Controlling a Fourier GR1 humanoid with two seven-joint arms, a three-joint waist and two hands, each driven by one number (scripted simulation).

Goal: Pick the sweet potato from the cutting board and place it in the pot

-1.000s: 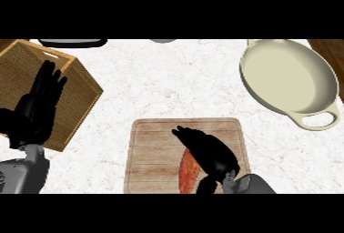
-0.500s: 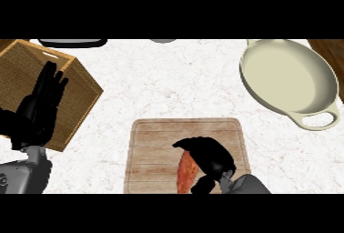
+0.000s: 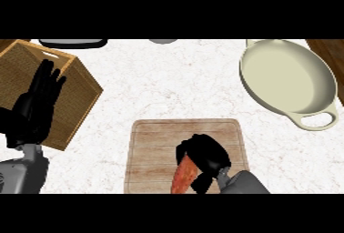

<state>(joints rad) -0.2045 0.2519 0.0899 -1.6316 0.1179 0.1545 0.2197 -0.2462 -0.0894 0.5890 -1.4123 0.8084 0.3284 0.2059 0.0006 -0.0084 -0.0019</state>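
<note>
Two black hands are showing over the white marbled counter. Nearest, at the lower edge, the right hand is curling its fingers down over the upper end of the orange sweet potato, which is lying on the wooden cutting board with its lower end sticking out from under the hand toward the board's near edge. To the left, the left hand is resting with fingers straight and pointing up, holding nothing, over a wooden crate that is sitting at an angle by the counter's left side. Farther off, at the upper right and well apart from the board, the cream pot is sitting open, its loop handle pointing toward the near right. Along the far edge a dark object and a small grey one are just peeking in.
</note>
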